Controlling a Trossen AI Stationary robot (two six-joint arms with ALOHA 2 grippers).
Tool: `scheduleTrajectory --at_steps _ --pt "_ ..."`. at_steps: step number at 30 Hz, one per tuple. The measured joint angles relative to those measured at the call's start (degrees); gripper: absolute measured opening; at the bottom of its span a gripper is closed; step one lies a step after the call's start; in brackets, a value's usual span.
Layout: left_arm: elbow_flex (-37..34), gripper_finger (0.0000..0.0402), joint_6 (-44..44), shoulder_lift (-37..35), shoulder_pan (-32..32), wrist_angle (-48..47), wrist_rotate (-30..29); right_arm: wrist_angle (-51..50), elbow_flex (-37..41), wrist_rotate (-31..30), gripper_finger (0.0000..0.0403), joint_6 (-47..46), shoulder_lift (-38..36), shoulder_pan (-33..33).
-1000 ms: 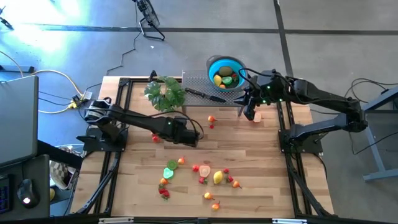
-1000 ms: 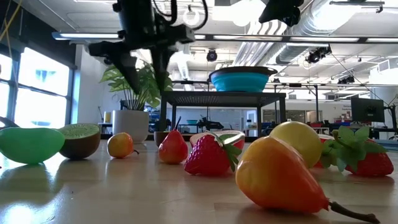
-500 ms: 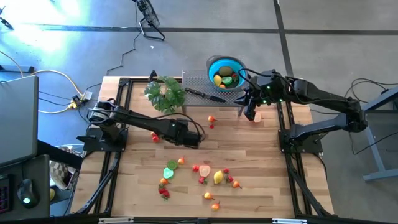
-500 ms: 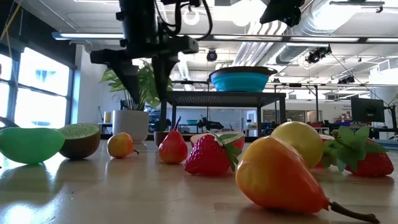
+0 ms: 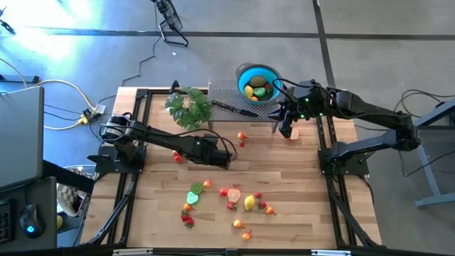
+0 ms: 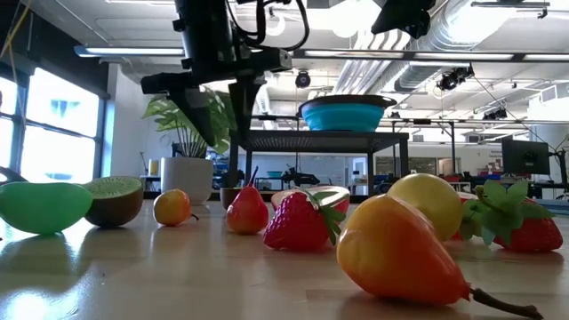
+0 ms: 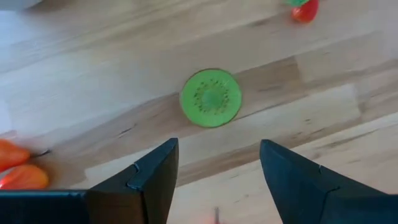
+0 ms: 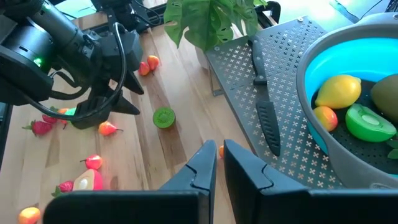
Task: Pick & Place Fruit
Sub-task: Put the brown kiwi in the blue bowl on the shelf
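Observation:
Small toy fruits lie scattered on the wooden table (image 5: pixel 298 185), most of them in a group (image 5: pixel 234 195) near the front. A kiwi half (image 7: pixel 211 98) lies cut face up on the wood, just ahead of and below my left gripper (image 7: pixel 217 162). That gripper hangs open, pointing steeply down, with nothing between its fingers. In the high view the left gripper (image 5: pixel 219 161) covers this kiwi half. My right gripper (image 5: pixel 284 129) waits shut and empty above the table's far right. The blue bowl (image 5: pixel 243 73) holds a lemon (image 8: pixel 339 90) and green pieces.
The bowl stands on a perforated metal rack (image 5: pixel 224 96) at the far edge, where a black-handled knife (image 8: pixel 264 106) also lies. A leafy plant (image 5: pixel 188 107) stands left of the rack. A lime half (image 6: pixel 44 206), another kiwi half (image 6: pixel 114 200) and strawberries lie near the front edge.
My left gripper has crept a little toward the table's right edge and sunk slightly, its fingers still open.

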State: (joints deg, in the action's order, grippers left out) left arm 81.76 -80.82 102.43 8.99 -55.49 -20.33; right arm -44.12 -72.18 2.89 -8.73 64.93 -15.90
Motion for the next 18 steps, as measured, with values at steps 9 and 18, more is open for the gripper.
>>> scheduleTrajectory --at_steps 9,18 --pt "0.0 0.0219 0.0 -0.02 0.0 -0.2 -1.29 0.0 0.0 -0.02 0.0023 0.0 0.0 0.0" --pt "-0.05 0.0219 2.49 1.99 -0.04 -1.11 -0.78 -0.13 0.0 -0.02 0.0023 -0.02 0.0 0.0"
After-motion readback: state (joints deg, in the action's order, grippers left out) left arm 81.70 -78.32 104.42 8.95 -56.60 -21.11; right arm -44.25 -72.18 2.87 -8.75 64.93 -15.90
